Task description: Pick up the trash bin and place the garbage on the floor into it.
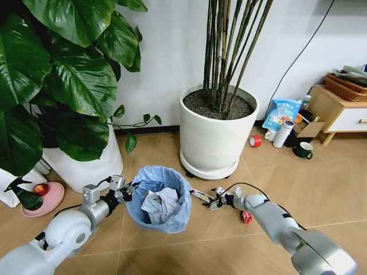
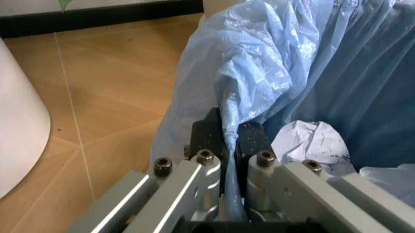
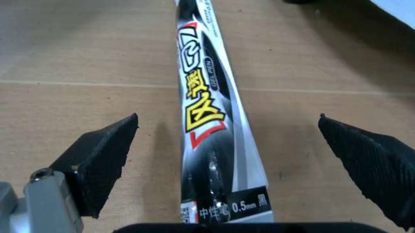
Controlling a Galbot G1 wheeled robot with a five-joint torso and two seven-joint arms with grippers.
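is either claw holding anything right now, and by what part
The left claw is shut on the trash bin, pinching its bag-lined rim. The right claw is open around the tube wrapper lying on the floor, holding nothing.

Crinkly plastic bag (image 2: 259, 58), glossy printed wrapper (image 3: 211, 121), matt wood-look floor (image 3: 77, 58).

Tan tile floor (image 1: 172, 252), trash bin (image 1: 159, 197), tube wrapper (image 1: 201, 196), red scrap (image 1: 246, 217)
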